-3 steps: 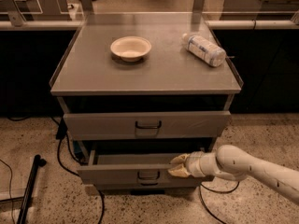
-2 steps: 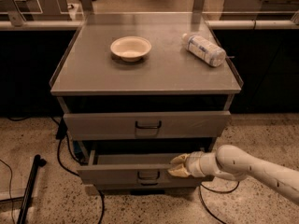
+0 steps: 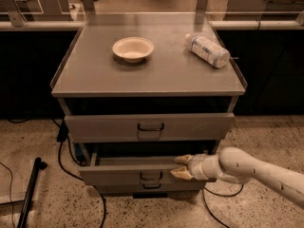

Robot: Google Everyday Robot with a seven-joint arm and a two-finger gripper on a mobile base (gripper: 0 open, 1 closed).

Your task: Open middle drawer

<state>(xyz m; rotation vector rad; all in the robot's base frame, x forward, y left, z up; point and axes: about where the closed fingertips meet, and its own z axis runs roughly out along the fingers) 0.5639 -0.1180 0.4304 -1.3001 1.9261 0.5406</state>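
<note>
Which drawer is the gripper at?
The middle drawer, pulled out with its inside showing; the gripper sits at its front's right end. The top drawer lies above; the bottom drawer barely shows beneath.

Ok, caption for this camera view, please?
Robot hand at the right top edge of the partly open middle drawer; bowl and bottle on top.

Dim, warm indoor light, coming from above. The counter top shows a soft sheen, brightest toward its far edge. Deep shadow under the counter lip and inside the pulled-out middle drawer. The pale tool, at that drawer's right front, is lit from above. The floor is darker by the cabinet's base.
</note>
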